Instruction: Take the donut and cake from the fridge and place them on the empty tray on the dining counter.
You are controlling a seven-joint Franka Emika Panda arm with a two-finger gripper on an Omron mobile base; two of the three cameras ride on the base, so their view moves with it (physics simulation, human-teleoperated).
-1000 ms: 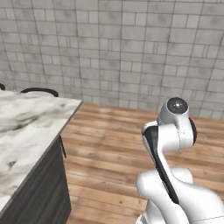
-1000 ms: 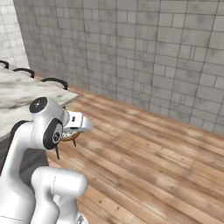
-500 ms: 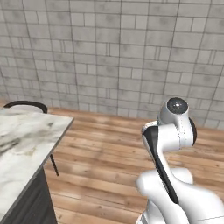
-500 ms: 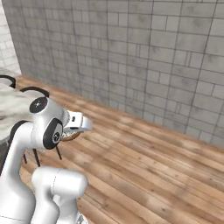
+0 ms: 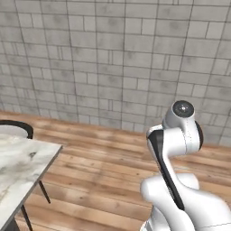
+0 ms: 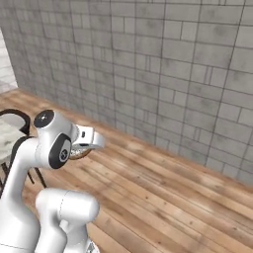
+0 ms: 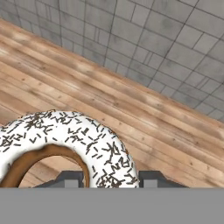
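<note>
You are seeing the gripper grasping the white sprinkled donut above the wooden floor, with the marble counter corner lying off to the left.

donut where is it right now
The donut is held between the gripper's fingertips at the bottom left of the hand view, above the wooden floor near the grey tiled wall.

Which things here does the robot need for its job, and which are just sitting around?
For the job:
- donut, held in the gripper
- dining counter, at the left

Just around:
- black stool by the counter
- grey tiled wall
- wooden floor
</note>
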